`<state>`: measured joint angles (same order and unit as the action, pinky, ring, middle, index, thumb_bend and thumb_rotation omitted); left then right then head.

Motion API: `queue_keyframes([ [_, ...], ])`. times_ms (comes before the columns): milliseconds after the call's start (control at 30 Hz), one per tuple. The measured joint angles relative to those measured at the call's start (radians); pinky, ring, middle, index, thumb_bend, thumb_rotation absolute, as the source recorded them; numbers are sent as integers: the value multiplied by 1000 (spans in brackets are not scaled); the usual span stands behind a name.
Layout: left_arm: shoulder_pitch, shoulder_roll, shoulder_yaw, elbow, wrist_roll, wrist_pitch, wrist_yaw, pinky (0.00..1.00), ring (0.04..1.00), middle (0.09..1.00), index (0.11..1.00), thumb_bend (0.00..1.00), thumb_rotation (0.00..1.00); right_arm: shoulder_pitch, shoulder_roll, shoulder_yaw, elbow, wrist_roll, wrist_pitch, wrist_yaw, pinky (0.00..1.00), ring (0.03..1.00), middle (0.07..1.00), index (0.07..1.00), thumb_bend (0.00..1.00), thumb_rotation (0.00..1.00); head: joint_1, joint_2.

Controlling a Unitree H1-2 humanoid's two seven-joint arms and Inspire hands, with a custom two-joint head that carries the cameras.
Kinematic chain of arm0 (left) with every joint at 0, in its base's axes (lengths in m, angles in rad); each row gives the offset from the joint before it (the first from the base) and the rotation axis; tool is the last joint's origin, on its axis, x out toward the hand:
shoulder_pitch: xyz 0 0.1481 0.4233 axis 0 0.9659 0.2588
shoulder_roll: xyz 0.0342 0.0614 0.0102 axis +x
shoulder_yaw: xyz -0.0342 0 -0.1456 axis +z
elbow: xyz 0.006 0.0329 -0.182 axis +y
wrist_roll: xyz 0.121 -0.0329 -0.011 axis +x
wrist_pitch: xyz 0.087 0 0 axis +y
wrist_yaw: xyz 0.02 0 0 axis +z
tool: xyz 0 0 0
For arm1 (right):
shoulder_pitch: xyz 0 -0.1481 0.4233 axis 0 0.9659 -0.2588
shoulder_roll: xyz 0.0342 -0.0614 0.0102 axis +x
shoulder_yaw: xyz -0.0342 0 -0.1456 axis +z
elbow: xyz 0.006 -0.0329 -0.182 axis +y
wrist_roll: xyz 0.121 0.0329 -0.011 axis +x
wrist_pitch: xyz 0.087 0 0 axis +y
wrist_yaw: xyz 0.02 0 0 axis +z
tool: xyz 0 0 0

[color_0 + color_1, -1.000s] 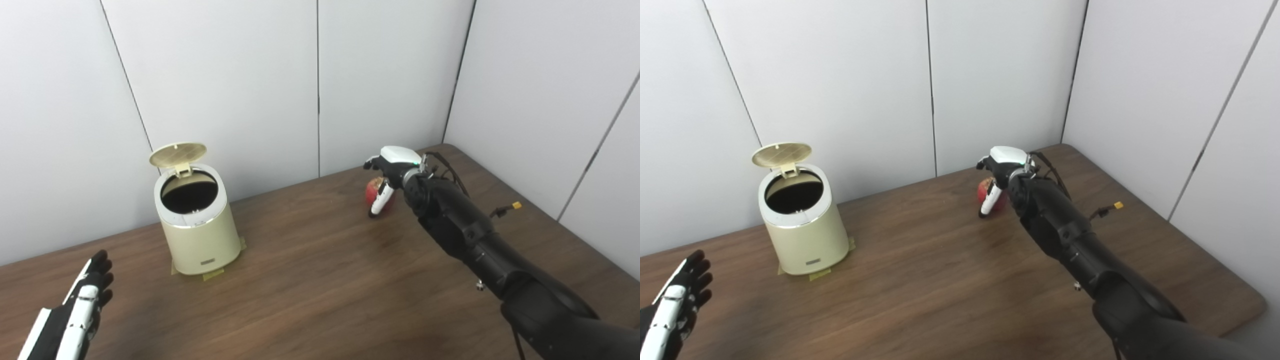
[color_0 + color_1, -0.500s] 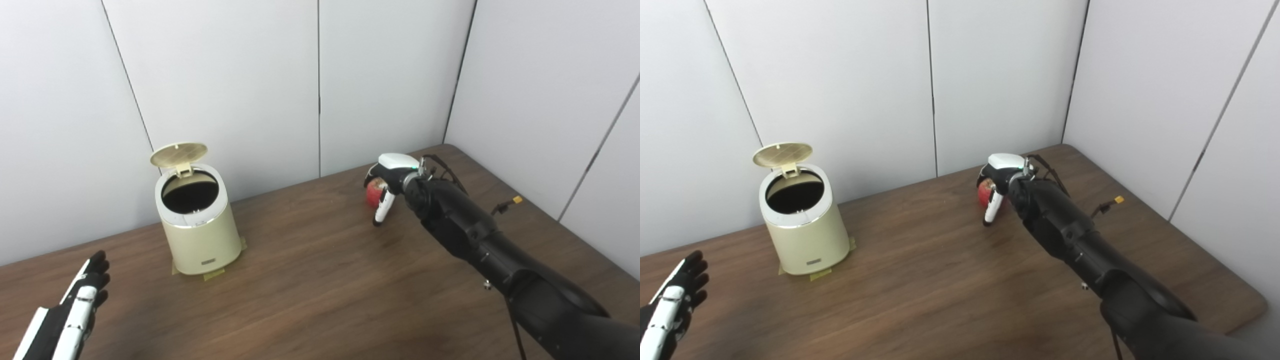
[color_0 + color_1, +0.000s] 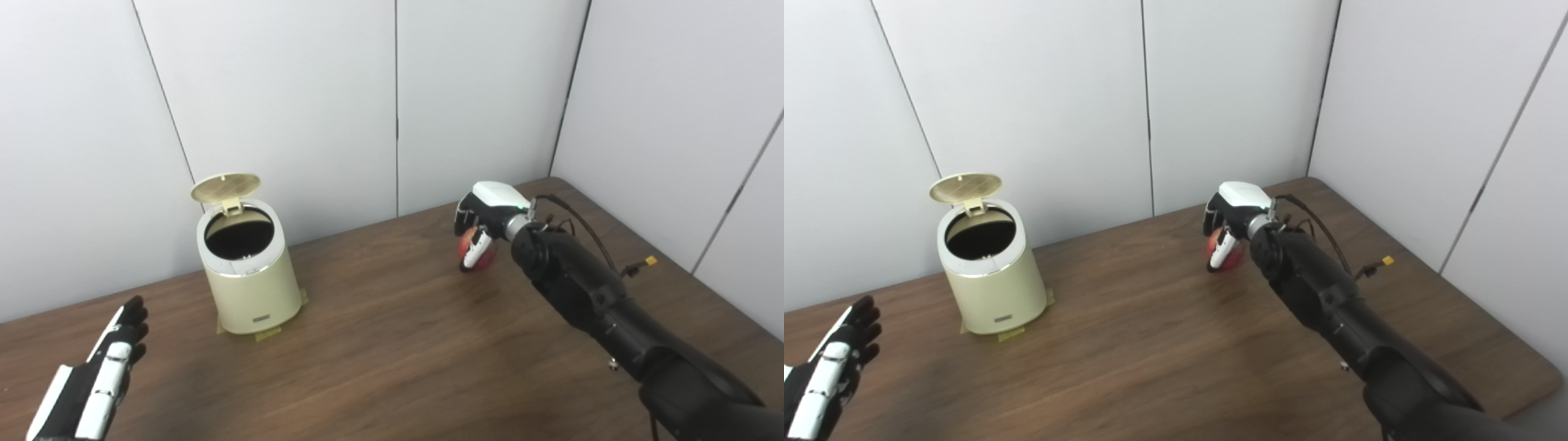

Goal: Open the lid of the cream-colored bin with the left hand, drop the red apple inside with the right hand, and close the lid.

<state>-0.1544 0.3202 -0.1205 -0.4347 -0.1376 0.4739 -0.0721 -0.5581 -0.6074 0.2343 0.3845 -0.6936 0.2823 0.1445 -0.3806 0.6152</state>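
The cream-colored bin [image 3: 250, 288] stands on the table at the left, its round lid [image 3: 225, 187] tipped up at the back and the dark inside showing. The red apple [image 3: 480, 252] sits at the far right-centre of the table, mostly covered by my right hand [image 3: 484, 220], whose fingers are curled around it from above. I cannot tell whether the apple is off the table. My left hand [image 3: 101, 380] hovers low at the bottom left, open and flat, well apart from the bin.
Yellow tape patches [image 3: 266, 334] lie under the bin's base. White wall panels close off the table's back and right sides. A loose cable with a yellow connector [image 3: 649, 261] hangs off my right arm above the wooden table [image 3: 392, 355].
The right hand's fingers have closed around the apple. The whole picture has shifted slightly, so the camera moved. The left hand stays low and open.
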Motion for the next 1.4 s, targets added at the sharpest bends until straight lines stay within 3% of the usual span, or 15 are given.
queue_keyframes([
  [200,2,-4,-22,-2,46,0,0,1000,1000,1000,1000,466,962,26,11,-16,-154,-15,-27,-54,523,414,507,491,519,0,51,-8],
  [433,9,-25,-31,-1,87,0,-15,1000,1000,1000,992,476,911,25,50,-23,-346,-59,-59,-77,397,396,511,499,517,0,130,-31],
  [700,39,-62,-36,-1,134,0,-22,997,1000,1000,966,473,933,22,130,-9,-426,-98,-156,-111,304,353,462,543,510,0,209,-45],
  [800,42,-71,-43,-1,170,0,-26,988,1000,1000,967,470,943,16,180,-1,-478,-105,-157,-101,314,357,468,544,511,0,219,-48],
  [867,42,-83,-46,1,187,0,-34,984,1000,999,967,479,947,-4,221,14,-485,-107,-161,-91,358,380,498,522,514,0,241,-54],
  [967,44,-114,-51,2,220,0,-43,968,997,996,960,497,948,-41,287,24,-473,-89,-177,-85,335,401,512,502,500,0,269,-66],
  [1133,60,-165,-46,2,271,0,-48,952,989,990,961,498,940,-79,332,34,-416,-73,-239,-100,320,406,510,513,497,0,305,-81],
  [1400,81,-184,-39,10,298,0,-53,932,982,988,969,505,909,-109,411,46,-322,-65,-288,-132,325,400,507,522,497,0,357,-109],
])
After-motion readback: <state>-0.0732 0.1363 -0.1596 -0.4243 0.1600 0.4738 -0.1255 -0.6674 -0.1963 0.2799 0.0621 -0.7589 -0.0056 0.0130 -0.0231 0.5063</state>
